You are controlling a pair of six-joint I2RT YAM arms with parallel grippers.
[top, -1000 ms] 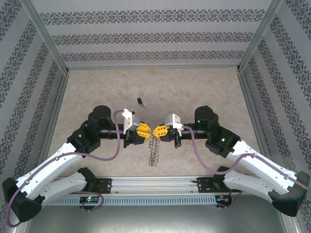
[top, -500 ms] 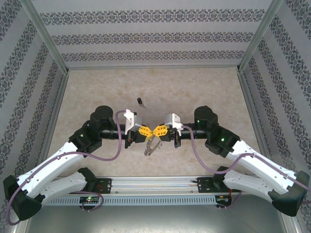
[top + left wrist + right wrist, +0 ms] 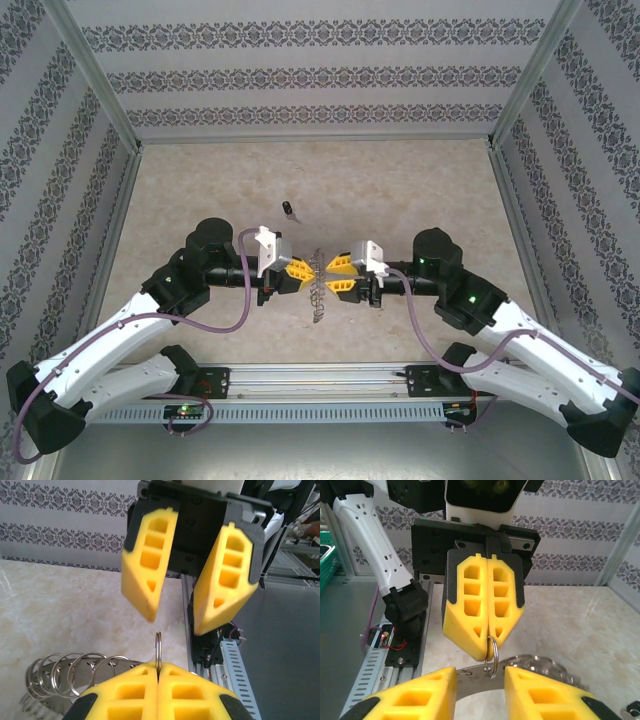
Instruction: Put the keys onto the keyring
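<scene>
The keyring (image 3: 317, 288) hangs edge-on between the two grippers above the table. My left gripper (image 3: 303, 272) is shut on one of its small wire loops (image 3: 158, 650), pinched upright between the yellow fingertips (image 3: 158, 669). The grey ring plate (image 3: 47, 674) with more loops trails off toward the back. My right gripper (image 3: 335, 272) faces it, open. Its fingers (image 3: 420, 695) stand either side of the ring plate (image 3: 470, 679) and the held loop (image 3: 492, 655) without touching them. The key (image 3: 289, 210), tiny and black-headed, lies on the table beyond the grippers.
The beige table (image 3: 420, 190) is closed in by patterned walls at the back and both sides. A metal rail with cable duct (image 3: 320, 400) runs along the near edge between the arm bases.
My left gripper closed on a loop of the keyring. The right gripper, which had held the ring, has opened and drawn back a little to the right.
</scene>
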